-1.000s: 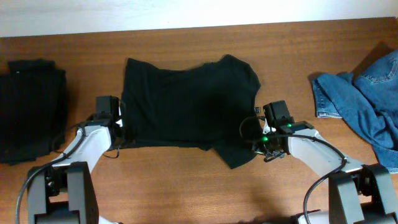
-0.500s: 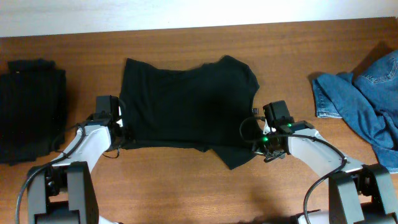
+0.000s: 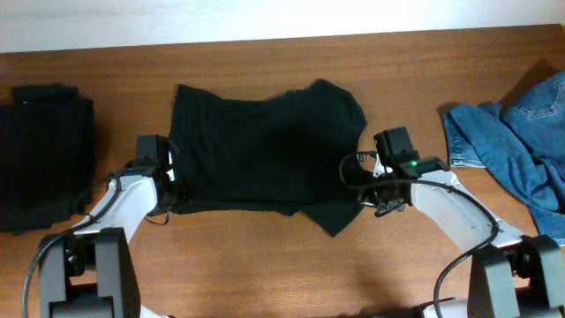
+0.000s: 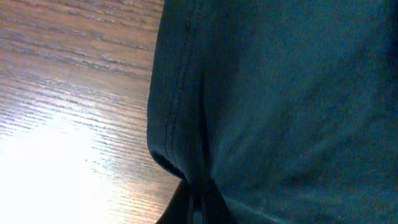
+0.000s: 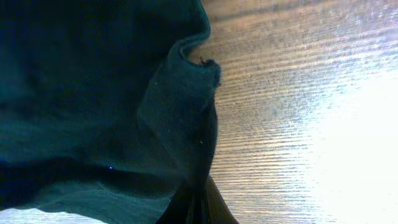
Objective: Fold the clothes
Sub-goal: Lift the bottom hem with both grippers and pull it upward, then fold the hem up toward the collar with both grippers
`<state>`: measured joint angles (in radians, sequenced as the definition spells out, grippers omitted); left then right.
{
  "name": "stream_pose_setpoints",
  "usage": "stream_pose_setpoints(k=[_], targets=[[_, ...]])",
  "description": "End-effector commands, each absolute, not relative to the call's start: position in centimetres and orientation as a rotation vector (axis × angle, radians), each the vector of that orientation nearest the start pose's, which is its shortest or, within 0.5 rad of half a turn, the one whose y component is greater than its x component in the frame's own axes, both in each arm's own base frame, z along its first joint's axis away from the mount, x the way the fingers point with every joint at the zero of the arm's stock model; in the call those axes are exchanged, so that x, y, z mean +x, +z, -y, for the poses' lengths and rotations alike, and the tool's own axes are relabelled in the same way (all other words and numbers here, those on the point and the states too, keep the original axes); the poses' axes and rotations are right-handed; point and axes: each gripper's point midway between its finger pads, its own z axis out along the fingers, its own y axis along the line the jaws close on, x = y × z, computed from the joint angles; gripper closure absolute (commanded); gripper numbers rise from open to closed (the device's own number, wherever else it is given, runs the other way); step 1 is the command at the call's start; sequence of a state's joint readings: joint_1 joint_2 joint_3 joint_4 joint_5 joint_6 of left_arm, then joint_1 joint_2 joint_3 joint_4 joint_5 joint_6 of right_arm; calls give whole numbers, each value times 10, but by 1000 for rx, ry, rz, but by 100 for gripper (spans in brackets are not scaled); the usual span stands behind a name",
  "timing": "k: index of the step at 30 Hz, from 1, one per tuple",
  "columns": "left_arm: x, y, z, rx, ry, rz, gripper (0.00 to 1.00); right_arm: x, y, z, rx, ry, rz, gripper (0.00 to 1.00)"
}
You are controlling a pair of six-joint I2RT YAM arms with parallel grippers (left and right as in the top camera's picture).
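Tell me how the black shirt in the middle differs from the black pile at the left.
The shirt lies spread wide and flat; the pile looks folded into a narrower stack. The left hand and right hand pinch the shirt at its two sides; neither touches the pile. The shirt sits mid-table, the pile at the left edge. Both are plain black cloth on the wooden table.

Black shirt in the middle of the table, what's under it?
Only the wooden table shows around the black shirt. Whatever lies beneath the cloth is covered and cannot be seen.
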<state>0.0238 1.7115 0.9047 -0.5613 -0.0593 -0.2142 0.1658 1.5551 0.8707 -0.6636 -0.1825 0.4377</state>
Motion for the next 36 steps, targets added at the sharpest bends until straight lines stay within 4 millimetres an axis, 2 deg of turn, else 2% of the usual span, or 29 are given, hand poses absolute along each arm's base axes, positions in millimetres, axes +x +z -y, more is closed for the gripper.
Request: stream_pose_setpoints(k=[1,7,16,25,36], targets=[[321,0,-21,-365,76,-2931,99,300,41,-80,354,352,-2910,96],[331,21,-21,-365,77,-2938,99,307,49,-81,362,359,-2891,96],[349,52,-22,-363,73,-2914,99,307,49,-78,423,363,-2886,96],[345,52,-22,-368,75,-2930,99,318,61,-53,569,400,-2852,96],[349,53,-18,-443,34,-2906,99,331,71,-56,597,478,-2797,96]])
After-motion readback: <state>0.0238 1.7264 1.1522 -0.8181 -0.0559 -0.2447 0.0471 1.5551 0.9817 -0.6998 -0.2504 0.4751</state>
